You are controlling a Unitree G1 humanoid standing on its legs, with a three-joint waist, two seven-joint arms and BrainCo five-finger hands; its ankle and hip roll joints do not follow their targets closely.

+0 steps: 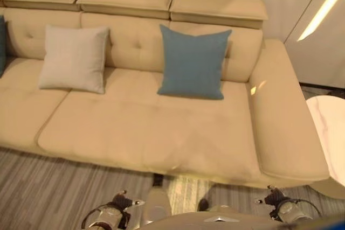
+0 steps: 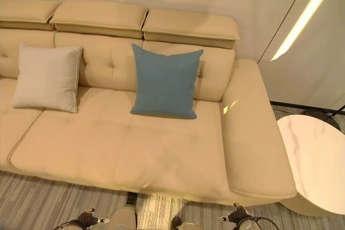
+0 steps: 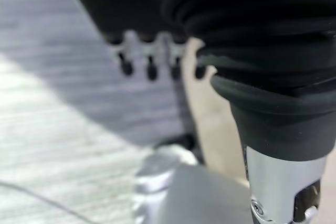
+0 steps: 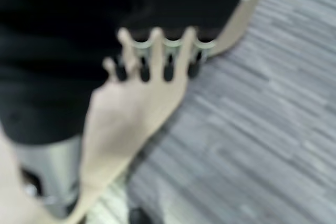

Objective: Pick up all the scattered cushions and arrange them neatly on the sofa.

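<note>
A beige sofa (image 1: 161, 133) spans the view ahead. On its seat a cream cushion (image 1: 74, 57) leans upright against the backrest at the left. A blue cushion (image 1: 193, 62) leans upright further right, and the edge of a dark teal cushion (image 1: 1, 44) shows at the far left. My left hand (image 3: 149, 56) hangs low over the grey floor, its fingers straight and holding nothing. My right hand (image 4: 168, 61) hangs the same way, its fingers relaxed and empty, near the sofa's front.
A round white marble-topped table (image 2: 315, 160) stands right of the sofa's arm. Grey striped flooring (image 1: 48, 187) runs along the sofa's front. A pale wall rises behind the sofa.
</note>
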